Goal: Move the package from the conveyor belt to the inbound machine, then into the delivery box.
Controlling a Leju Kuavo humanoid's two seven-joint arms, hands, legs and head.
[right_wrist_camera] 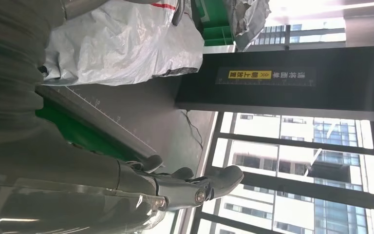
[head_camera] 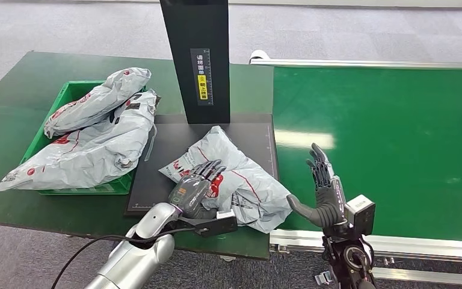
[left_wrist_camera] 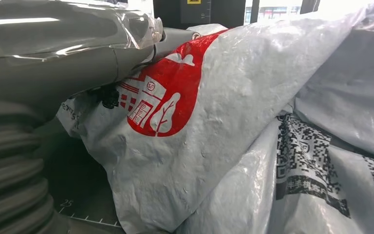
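I have the grey poly mailer (head_camera: 240, 174) lying on the inbound machine's black platform (head_camera: 168, 150), long axis running diagonally from the column toward me. My left hand (head_camera: 195, 189) rests flat on it, fingers seemingly spread (grip unclear); my right hand (head_camera: 325, 192) hovers empty, fingers apart. It looks soft, light and slippery, so I'd bunch a corner.

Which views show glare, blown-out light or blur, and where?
Head view: a pale glare patch on the conveyor belt. Left wrist view: shiny highlights on the left hand, the nearest package soft. Right wrist view: sky overexposed behind the inbound machine.
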